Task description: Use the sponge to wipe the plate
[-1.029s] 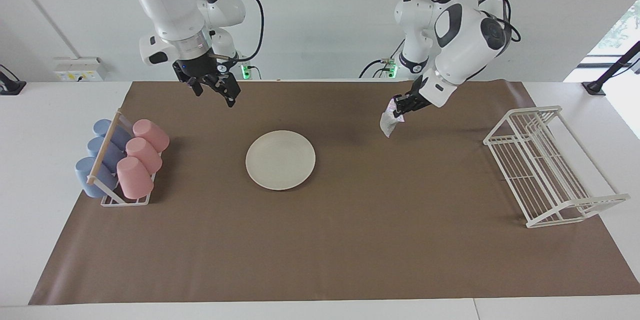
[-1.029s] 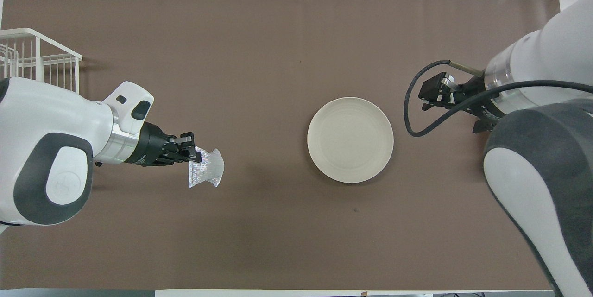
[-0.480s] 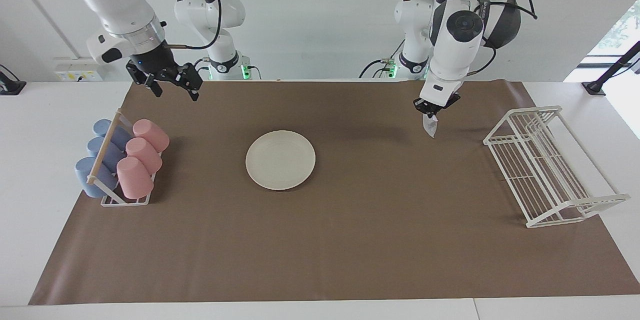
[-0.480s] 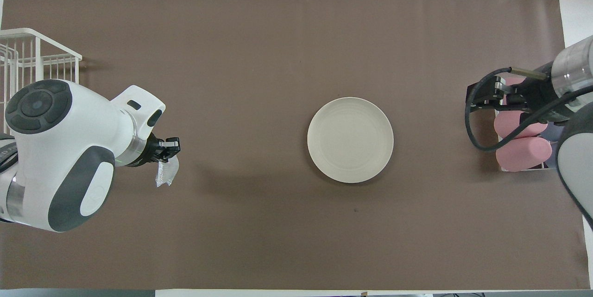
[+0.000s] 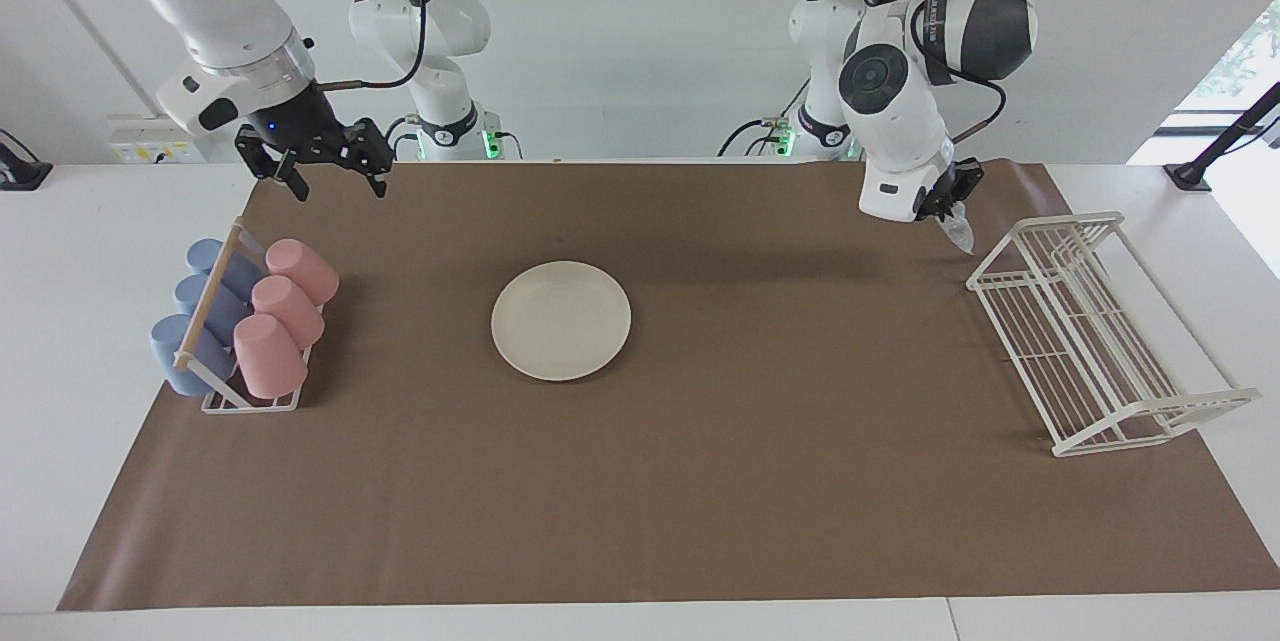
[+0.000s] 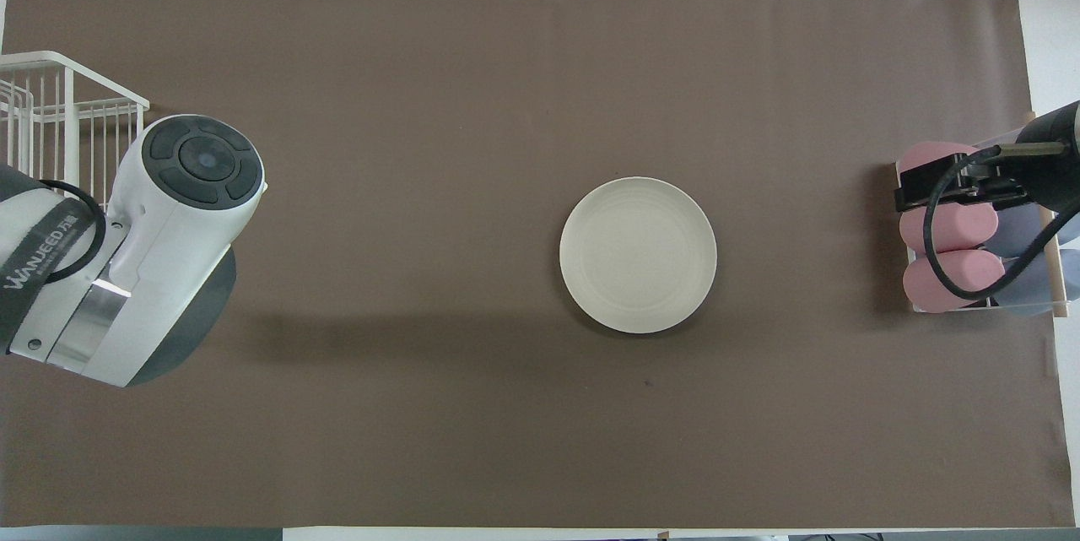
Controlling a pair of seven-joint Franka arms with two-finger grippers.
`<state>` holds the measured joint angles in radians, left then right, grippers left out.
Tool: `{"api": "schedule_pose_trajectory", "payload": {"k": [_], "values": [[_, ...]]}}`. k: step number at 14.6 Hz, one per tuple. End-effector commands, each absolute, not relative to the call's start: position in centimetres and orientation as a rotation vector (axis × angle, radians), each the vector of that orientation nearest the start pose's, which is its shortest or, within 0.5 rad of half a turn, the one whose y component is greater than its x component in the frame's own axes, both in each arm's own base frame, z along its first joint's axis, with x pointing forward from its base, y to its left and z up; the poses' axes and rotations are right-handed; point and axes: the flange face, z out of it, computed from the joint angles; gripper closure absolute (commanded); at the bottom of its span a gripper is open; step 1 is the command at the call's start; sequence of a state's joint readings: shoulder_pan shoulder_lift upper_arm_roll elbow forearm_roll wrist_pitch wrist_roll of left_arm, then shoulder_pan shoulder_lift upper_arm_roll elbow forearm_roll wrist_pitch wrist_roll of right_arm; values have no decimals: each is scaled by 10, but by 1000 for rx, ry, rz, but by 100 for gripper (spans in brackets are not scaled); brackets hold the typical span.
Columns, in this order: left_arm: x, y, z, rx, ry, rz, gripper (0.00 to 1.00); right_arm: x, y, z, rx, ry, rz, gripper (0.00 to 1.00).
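Silvery mesh, the sponge [image 5: 960, 236], is seen pinched in the closed fingers of the left gripper [image 5: 951, 204] at the upper right of the facing frame, raised beside the white wire rack [image 5: 1090, 331]; a hanging pad is judged easy to carry. At frame centre the cream plate [image 5: 561, 320] lies flat on the brown-covered tabletop [image 5: 700, 481], well apart from it. At upper left the right gripper [image 5: 333, 176] hangs empty, fingers spread wide, over the tabletop near the cup rack [image 5: 240, 326].
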<state>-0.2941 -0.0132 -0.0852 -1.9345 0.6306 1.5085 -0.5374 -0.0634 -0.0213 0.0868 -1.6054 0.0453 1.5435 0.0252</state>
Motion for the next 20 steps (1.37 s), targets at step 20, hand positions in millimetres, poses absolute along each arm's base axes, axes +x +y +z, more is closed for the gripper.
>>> {"api": "schedule_pose_trajectory", "payload": {"k": [20], "values": [[633, -37, 386, -1978, -203, -204, 100, 555, 5, 596, -3130, -103, 69, 0]]}}
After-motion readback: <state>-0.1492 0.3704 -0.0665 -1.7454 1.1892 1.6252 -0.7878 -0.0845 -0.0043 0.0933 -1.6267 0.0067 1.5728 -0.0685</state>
